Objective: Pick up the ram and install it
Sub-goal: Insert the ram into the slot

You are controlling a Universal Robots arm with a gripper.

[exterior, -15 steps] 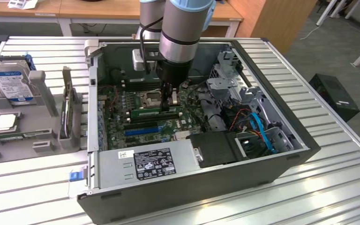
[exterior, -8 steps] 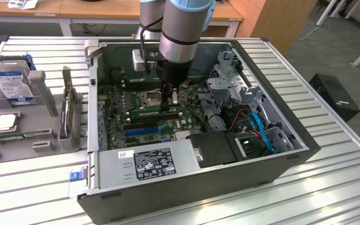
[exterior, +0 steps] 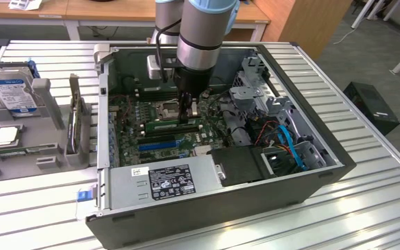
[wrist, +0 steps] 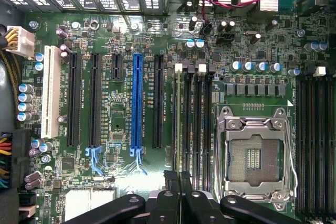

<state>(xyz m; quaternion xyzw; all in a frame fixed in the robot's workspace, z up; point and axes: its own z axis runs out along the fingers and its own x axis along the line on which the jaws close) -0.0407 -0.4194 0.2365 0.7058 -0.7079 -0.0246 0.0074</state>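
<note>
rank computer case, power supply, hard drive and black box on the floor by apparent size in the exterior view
1. computer case
2. power supply
3. hard drive and black box: look about alike, not ranked

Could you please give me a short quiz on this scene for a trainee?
1. True or false: the silver-framed square processor socket carries a cooler.
2. The arm's black gripper hangs over: A) the slatted metal table B) the green motherboard inside the open grey computer case C) the blue-labelled hard drive.
3. Fill in: one long expansion slot is coloured ____.
Key: 1 false; 2 B; 3 blue.
</note>
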